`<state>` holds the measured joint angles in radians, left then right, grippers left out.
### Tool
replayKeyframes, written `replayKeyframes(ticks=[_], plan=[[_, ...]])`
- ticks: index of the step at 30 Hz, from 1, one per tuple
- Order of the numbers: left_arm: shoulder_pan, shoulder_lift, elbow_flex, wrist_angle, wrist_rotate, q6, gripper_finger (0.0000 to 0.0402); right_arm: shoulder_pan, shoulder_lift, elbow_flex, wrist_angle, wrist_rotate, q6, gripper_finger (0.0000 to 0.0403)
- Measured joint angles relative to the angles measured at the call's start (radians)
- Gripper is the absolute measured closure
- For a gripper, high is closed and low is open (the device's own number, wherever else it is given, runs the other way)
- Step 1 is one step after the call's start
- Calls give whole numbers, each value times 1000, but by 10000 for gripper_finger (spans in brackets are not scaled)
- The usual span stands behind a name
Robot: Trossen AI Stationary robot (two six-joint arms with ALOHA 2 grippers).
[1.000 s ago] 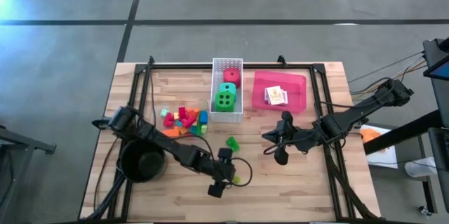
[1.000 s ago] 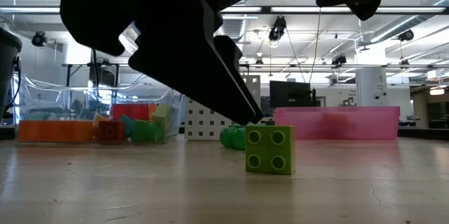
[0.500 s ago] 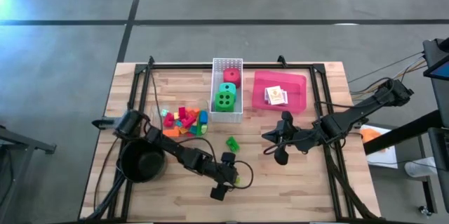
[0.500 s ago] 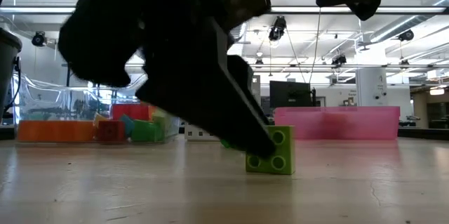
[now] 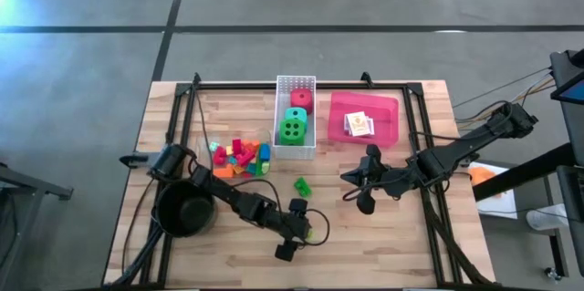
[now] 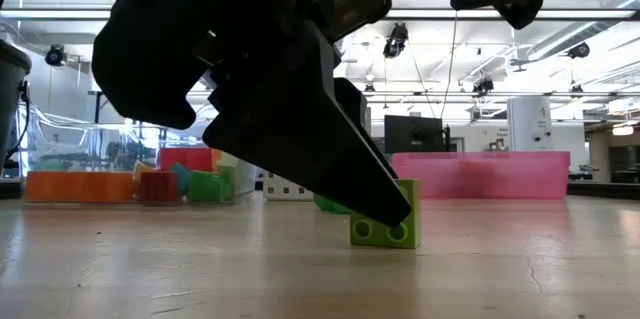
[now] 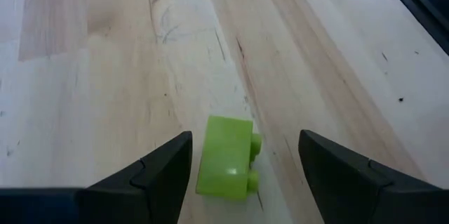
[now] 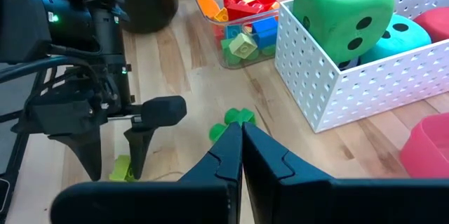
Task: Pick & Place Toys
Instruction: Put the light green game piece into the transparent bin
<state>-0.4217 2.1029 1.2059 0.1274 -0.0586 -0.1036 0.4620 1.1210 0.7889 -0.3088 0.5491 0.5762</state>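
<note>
A lime-green brick (image 7: 224,159) lies on its side on the bare wood near the table's front middle (image 5: 318,233). My left gripper (image 7: 245,138) is open and slants down over it, one finger on each side and the brick nearer one of them; I see no touch. In the low view one finger (image 6: 340,159) stands in front of the brick (image 6: 388,221). My right gripper (image 8: 242,155) is shut, holds nothing, and hangs above the table right of centre (image 5: 360,189).
A second green brick (image 5: 301,185) lies mid-table. The white perforated basket (image 5: 279,99) holds red, teal and green dice. The red tray (image 5: 391,118) holds a card pack. A clear tub of bricks (image 5: 239,156) and a black pot (image 5: 182,209) stand at the left.
My left gripper has sunk toward the lime-green brick with its fingers tipping steeper, so they now straddle it close to the wood. The brick has stayed where it was.
</note>
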Motion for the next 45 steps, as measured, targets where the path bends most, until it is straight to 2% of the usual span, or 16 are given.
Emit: replayKeyframes(ticks=[6, 9, 12, 19, 34, 45], plan=[[0, 0, 0, 3, 0, -37, 140, 0, 0, 0, 0, 0, 0, 395], [0, 0, 0, 2, 0, -54, 155, 0, 0, 0, 0, 0, 0, 395], [0, 0, 0, 2, 0, -57, 193, 0, 0, 0, 0, 0, 0, 395], [0, 0, 0, -5, 0, -57, 309, 0, 0, 0, 0, 0, 0, 395], [0, -13, 1, -32, 18, -88, 311, 0, 0, 0, 0, 0, 0, 395], [-5, -121, 66, -247, 37, -114, 311, 0, 0, 0, 0, 0, 0, 395]])
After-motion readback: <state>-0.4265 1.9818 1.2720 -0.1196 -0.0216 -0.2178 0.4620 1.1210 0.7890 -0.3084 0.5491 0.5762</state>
